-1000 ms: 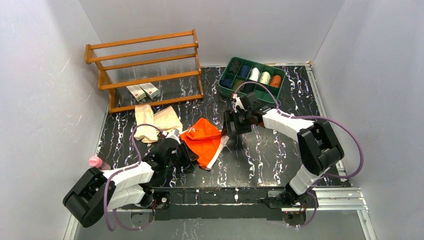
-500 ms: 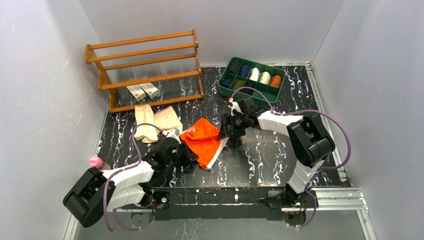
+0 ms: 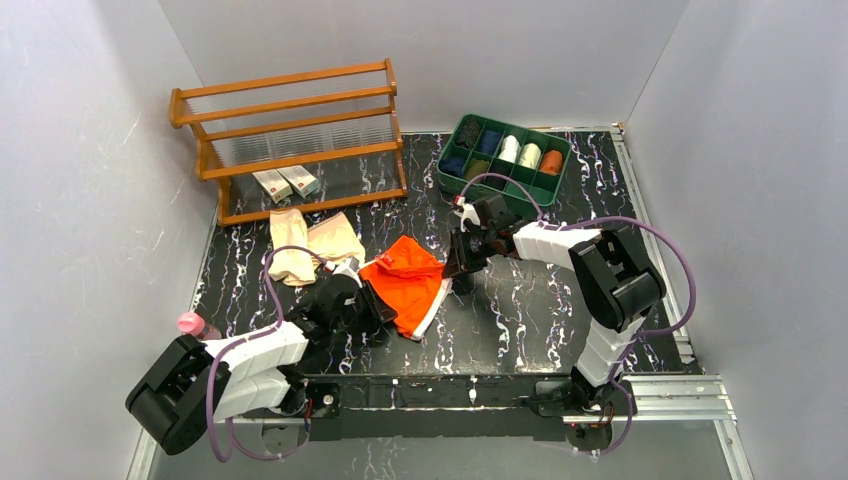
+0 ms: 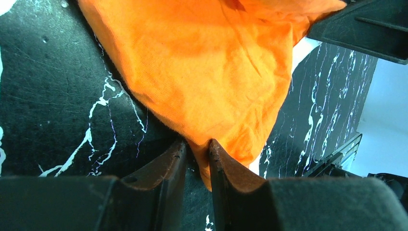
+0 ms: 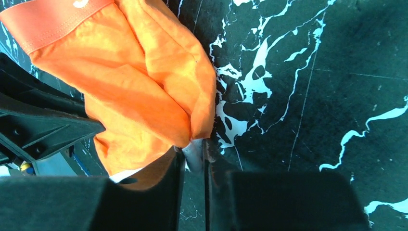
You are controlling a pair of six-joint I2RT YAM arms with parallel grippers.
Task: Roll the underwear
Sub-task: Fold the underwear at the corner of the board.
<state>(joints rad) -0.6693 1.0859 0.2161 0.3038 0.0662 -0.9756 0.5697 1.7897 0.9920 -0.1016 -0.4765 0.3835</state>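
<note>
Tension seems what we are seeking: our left jaws are pinching the near corner of the orange underwear [image 3: 402, 276], lying on the worktop [image 3: 520, 310], while our right jaws are clenching its opposite edge to spread it.

underwear [image 3: 405, 278] between left tool [image 4: 197, 147], right tool [image 5: 192, 151]
</note>
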